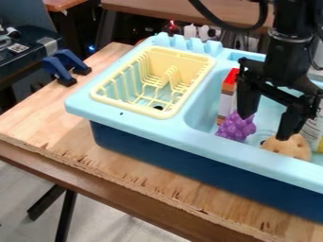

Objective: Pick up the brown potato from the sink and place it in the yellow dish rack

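"As the scene is read from the left, what is met?"

"Blue clamps [58, 71] are seen at the wooden worktop [38, 123], and a yellow dish rack [183, 59] is seated in the toy sink [161, 132]. In the basin beyond it, a red-topped box [231, 80] is stood behind purple toy grapes [236, 127]."

"And the tool [265, 129]?"

"Its fingers are spread, with nothing gripped; it is poised over the basin, between the grapes and a round tan toy potato [288, 146], right beside both. A white container [313, 127] is placed at the right edge."

"How would they be handled?"

"Both are judged light. The grapes, probably firm and knobbly, would best be pinched across the middle; the potato, likely stiff and smoother, by opposite sides, lest it be tipped."
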You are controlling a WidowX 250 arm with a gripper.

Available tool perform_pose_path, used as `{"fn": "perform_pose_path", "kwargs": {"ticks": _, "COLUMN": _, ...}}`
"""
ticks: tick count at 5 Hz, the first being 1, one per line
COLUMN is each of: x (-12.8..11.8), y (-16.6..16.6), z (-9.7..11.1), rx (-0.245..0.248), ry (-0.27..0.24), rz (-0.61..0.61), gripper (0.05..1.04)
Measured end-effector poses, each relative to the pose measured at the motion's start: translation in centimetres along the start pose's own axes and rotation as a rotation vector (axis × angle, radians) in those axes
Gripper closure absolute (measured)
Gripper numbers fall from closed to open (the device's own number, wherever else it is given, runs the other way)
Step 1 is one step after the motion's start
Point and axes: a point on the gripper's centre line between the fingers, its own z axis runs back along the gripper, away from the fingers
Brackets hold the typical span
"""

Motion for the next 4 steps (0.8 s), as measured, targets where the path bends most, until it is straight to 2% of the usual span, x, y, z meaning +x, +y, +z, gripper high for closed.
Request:
{"fn": "perform_pose_path", "kwargs": {"ticks": 1, "x": 0.8, "y": 0.2, "z": -1.5, "rx": -0.020, "ry": -0.002, "rz": -0.011, "gripper": 0.076}}
{"fn": "perform_pose_path", "kwargs": {"ticks": 2, "x": 2.1, "y": -0.3, "z": -2.0, "rx": -0.055, "ry": -0.068, "rz": -0.053, "gripper": 0.076}}
{"fn": "perform_pose_path", "kwargs": {"ticks": 3, "x": 2.8, "y": -1.0, "z": -1.9, "rx": -0.068, "ry": -0.115, "rz": -0.054, "gripper": 0.076}}
{"fn": "perform_pose_path", "kwargs": {"ticks": 4, "x": 3.0, "y": -1.6, "z": -2.4, "rx": -0.078, "ry": -0.116, "rz": -0.047, "gripper": 0.076}}
